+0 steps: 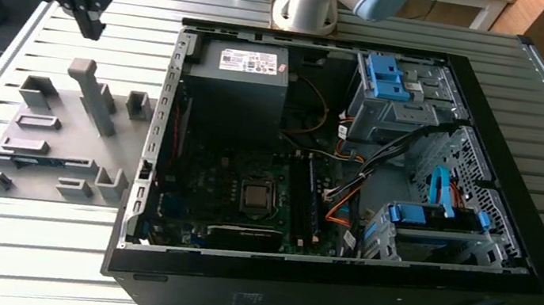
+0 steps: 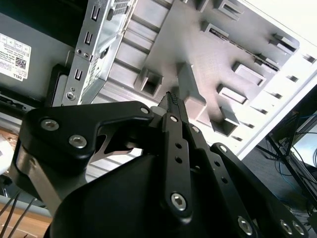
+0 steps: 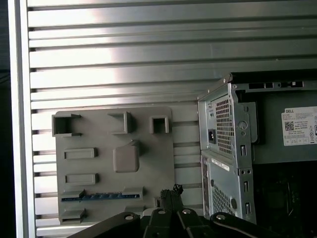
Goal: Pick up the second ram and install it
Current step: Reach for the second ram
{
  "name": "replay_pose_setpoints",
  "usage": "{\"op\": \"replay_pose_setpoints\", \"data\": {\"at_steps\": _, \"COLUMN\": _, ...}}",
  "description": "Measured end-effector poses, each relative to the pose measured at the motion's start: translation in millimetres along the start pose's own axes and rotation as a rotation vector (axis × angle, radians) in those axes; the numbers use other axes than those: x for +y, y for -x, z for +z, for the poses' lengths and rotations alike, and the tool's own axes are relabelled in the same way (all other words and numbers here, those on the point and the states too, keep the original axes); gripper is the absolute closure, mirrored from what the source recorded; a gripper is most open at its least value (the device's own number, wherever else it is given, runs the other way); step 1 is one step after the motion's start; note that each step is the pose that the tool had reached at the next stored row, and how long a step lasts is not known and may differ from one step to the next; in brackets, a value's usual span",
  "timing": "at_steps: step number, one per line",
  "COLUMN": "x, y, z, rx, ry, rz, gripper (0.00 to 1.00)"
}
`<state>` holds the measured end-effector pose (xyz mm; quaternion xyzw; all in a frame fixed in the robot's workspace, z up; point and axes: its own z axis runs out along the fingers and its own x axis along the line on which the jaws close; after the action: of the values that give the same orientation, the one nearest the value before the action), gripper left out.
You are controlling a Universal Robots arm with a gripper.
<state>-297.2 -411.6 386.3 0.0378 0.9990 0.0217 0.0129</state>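
Presently the empty, closed gripper is being held, upper left in the exterior view, above the second ram; grasping likely needs opening.

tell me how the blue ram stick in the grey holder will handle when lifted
The ram stick looks thin and flat, so it is probably light and stiff. It stands on edge in the grey holder, so it may bind if pulled crooked.
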Motion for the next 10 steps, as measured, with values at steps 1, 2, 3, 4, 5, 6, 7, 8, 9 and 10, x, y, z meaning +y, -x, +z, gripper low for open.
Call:
{"op": "replay_pose_setpoints", "data": {"at_steps": 1, "x": 0.0, "y": -0.2, "z": 0.0, "rx": 0.0000, "ry": -0.0001, "rz": 0.000, "gripper": 0.88}}
{"op": "replay_pose_setpoints", "data": {"at_steps": 2, "x": 0.0, "y": -0.5, "z": 0.0, "rx": 0.0000, "ry": -0.0001, "rz": 0.000, "gripper": 0.88}}
{"op": "replay_pose_setpoints", "data": {"at_steps": 3, "x": 0.0, "y": -0.7, "z": 0.0, "rx": 0.0000, "ry": -0.0001, "rz": 0.000, "gripper": 0.88}}
{"op": "replay_pose_setpoints", "data": {"at_steps": 4, "x": -0.1, "y": -0.8, "z": 0.0, "rx": 0.0000, "ry": -0.0001, "rz": 0.000, "gripper": 0.88}}
{"op": "replay_pose_setpoints", "data": {"at_steps": 5, "x": -0.1, "y": -1.1, "z": 0.0, "rx": 0.0000, "ry": -0.0001, "rz": 0.000, "gripper": 0.88}}
{"op": "replay_pose_setpoints", "data": {"at_steps": 6, "x": -0.1, "y": -1.5, "z": -0.1, "rx": 0.0000, "ry": -0.0001, "rz": 0.000, "gripper": 0.88}}
{"op": "replay_pose_setpoints", "data": {"at_steps": 7, "x": -0.1, "y": -2.0, "z": 0.0, "rx": 0.0000, "ry": 0.0000, "rz": 0.000, "gripper": 0.88}}
{"op": "replay_pose_setpoints", "data": {"at_steps": 8, "x": -0.2, "y": -2.5, "z": -0.1, "rx": 0.0001, "ry": -0.0002, "rz": 0.000, "gripper": 0.88}}
{"op": "replay_pose_setpoints", "data": {"at_steps": 9, "x": -0.2, "y": -3.2, "z": -0.1, "rx": 0.0000, "ry": 0.0000, "rz": 0.000, "gripper": 0.88}}
{"op": "replay_pose_setpoints", "data": {"at_steps": 10, "x": -0.3, "y": -4.1, "z": -0.2, "rx": 0.0001, "ry": -0.0001, "rz": 0.000, "gripper": 0.88}}
